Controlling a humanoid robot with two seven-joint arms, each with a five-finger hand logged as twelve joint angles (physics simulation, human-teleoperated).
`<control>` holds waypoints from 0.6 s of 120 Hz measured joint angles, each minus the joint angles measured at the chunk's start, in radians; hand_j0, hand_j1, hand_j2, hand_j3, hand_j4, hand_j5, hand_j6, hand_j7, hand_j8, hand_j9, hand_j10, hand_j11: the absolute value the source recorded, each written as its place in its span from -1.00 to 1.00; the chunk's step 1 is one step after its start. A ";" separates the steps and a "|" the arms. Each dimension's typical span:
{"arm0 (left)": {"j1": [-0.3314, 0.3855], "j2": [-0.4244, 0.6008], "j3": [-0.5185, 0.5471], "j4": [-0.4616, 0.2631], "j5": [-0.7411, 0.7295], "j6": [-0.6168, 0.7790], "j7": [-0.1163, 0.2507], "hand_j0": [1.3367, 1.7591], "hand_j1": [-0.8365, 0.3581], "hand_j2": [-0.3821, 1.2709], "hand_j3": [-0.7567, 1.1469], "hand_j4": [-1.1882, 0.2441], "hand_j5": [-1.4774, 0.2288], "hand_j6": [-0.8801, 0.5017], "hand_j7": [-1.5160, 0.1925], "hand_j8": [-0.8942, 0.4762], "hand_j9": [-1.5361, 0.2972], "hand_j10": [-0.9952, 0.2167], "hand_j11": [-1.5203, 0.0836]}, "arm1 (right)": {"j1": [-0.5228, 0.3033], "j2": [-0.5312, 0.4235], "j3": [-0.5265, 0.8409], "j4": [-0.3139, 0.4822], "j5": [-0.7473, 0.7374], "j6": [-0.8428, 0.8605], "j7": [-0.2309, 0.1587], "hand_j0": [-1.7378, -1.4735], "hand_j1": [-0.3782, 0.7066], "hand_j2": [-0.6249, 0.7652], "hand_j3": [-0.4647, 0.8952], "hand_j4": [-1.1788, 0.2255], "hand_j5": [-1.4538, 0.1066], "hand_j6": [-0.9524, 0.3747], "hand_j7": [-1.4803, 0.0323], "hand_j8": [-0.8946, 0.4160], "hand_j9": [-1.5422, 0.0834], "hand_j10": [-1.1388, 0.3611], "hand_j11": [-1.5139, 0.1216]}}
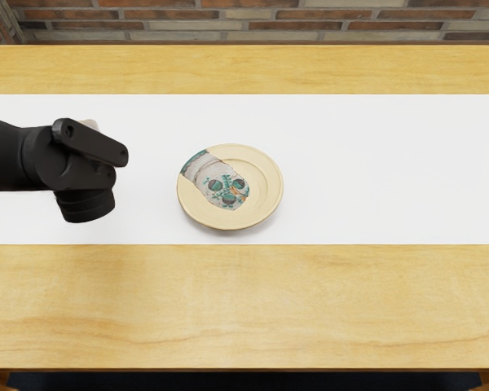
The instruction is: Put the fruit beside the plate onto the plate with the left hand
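In the head view, the only 1 given, the left hand (83, 175) hangs over the white strip (391, 163) that runs across the wooden table (244, 301), its black arm coming in from the left edge. It is well apart from the plate (265, 208), which sits near the middle of the strip. Whether the hand is clenched or released I cannot tell: it shows only as a dark bulk from this angle, and nothing can be seen held in it. The plate is empty; the patch in its left half, with 1 end reaching over the upper-left rim, is its own decoration. It is a painted pattern, pale grey-white with round teal-green blotches and a small touch of orange, and what kind of fruit is to go on the plate cannot be made out. Judging by this, the placing step looks still to be done, since a pale thing, likely the fruit, shows partly behind the arm, left of the plate. The next move seems to call for taking the arm further in from the left edge, without brushing the plate. The right arm does not show. A brick wall (244, 20) closes the far side.
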 joint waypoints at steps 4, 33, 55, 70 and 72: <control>-0.008 -0.012 0.004 0.001 -0.008 -0.007 0.000 0.51 -0.14 -0.20 -0.20 -0.27 -0.32 -0.64 -0.29 -0.38 -0.29 -0.32 -0.21 | 0.000 0.000 0.000 0.000 0.000 0.000 0.000 -0.40 -0.86 -0.11 -0.32 0.62 0.80 0.38 0.89 0.31 0.84 0.47 0.79; -0.081 -0.085 0.013 0.003 -0.076 -0.037 -0.001 0.51 -0.13 -0.19 -0.20 -0.26 -0.31 -0.65 -0.27 -0.40 -0.28 -0.34 -0.20 | 0.000 0.000 0.000 0.000 0.000 0.000 0.000 -0.40 -0.86 -0.11 -0.32 0.62 0.80 0.38 0.89 0.31 0.84 0.47 0.79; -0.117 -0.085 0.019 0.007 -0.126 -0.048 -0.001 0.51 -0.13 -0.19 -0.20 -0.25 -0.30 -0.65 -0.26 -0.41 -0.27 -0.35 -0.20 | 0.000 0.000 0.000 0.000 0.000 0.000 0.000 -0.40 -0.86 -0.11 -0.32 0.62 0.80 0.38 0.89 0.31 0.84 0.47 0.79; -0.139 -0.085 0.018 0.007 -0.155 -0.054 0.000 0.51 -0.13 -0.20 -0.20 -0.25 -0.29 -0.66 -0.25 -0.41 -0.27 -0.35 -0.19 | 0.000 0.000 0.000 0.000 0.000 0.000 0.000 -0.40 -0.86 -0.11 -0.32 0.62 0.80 0.38 0.89 0.31 0.84 0.47 0.79; -0.140 -0.085 0.017 0.007 -0.157 -0.055 -0.001 0.51 -0.13 -0.18 -0.20 -0.25 -0.29 -0.66 -0.25 -0.41 -0.27 -0.34 -0.19 | 0.000 0.000 0.000 0.000 0.000 0.000 0.000 -0.40 -0.86 -0.11 -0.32 0.62 0.80 0.38 0.89 0.31 0.84 0.47 0.79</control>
